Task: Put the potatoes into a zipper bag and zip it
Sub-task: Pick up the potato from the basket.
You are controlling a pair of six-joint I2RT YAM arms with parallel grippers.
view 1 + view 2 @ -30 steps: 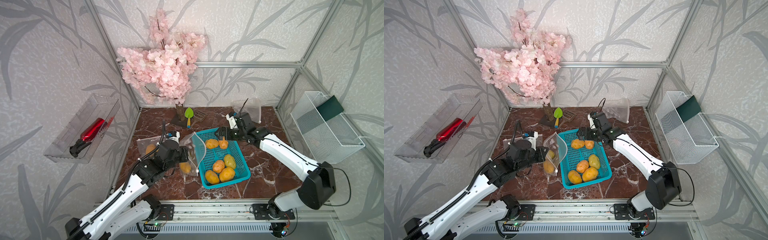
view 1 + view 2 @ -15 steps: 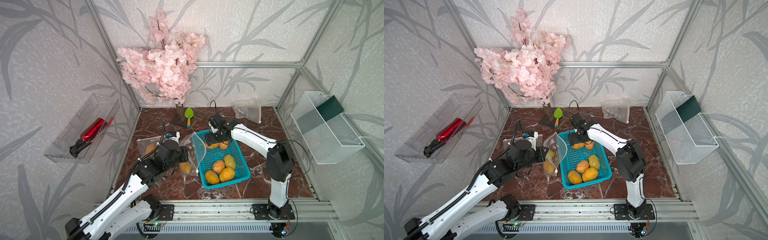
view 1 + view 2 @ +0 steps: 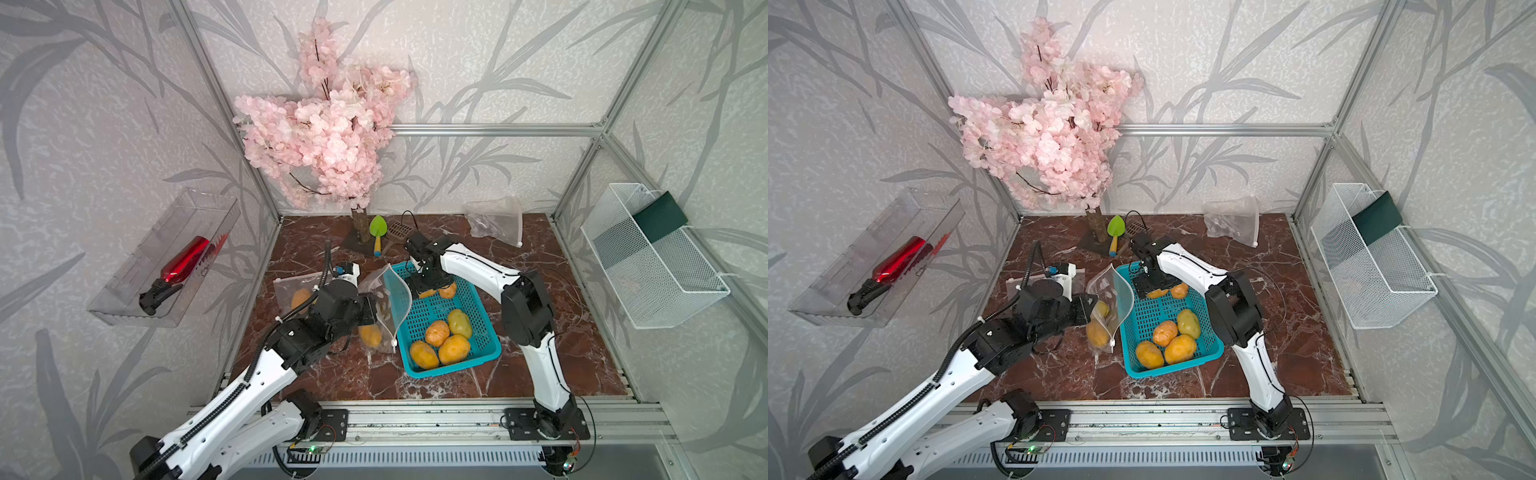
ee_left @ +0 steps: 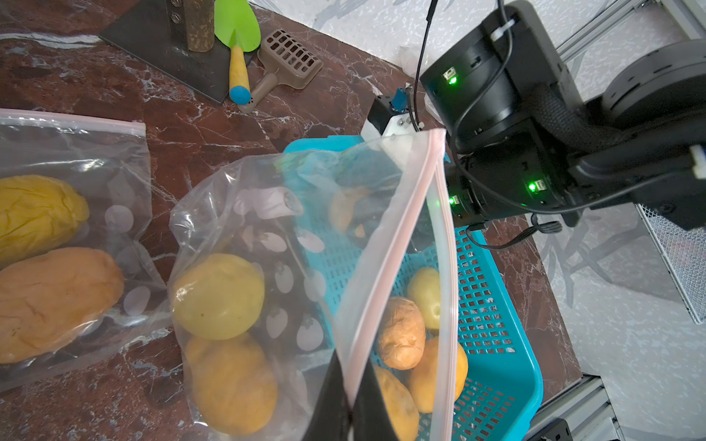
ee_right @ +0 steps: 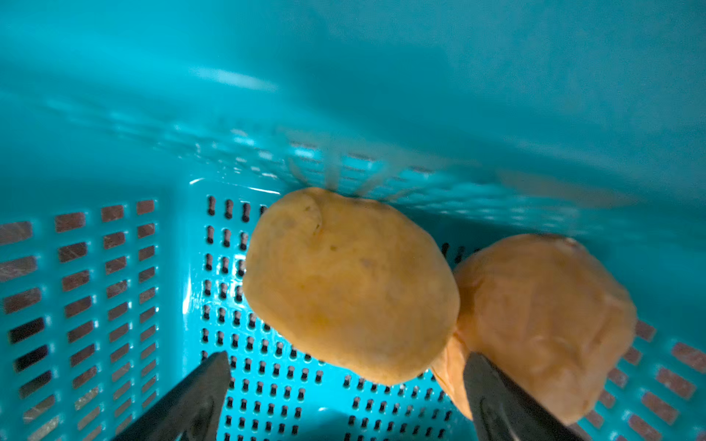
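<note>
My left gripper is shut on the near rim of a clear zipper bag, holding its mouth open beside the teal basket. Two potatoes lie in the bag, a greenish-yellow one and an orange one. Several more potatoes sit in the basket's near half. My right gripper is open, low in the basket's far end. One orange potato lies ahead between its fingers, with a second touching it. In both top views the gripper partly hides these two.
A second bag with two potatoes lies flat to the left of the held one. A crumpled bag sits at the back right. The pink blossom tree, green trowel and brown scoop stand behind the basket.
The right arm swung left across the basket's far end and lowered its open gripper over the two potatoes there. The left arm kept holding the bag still.
</note>
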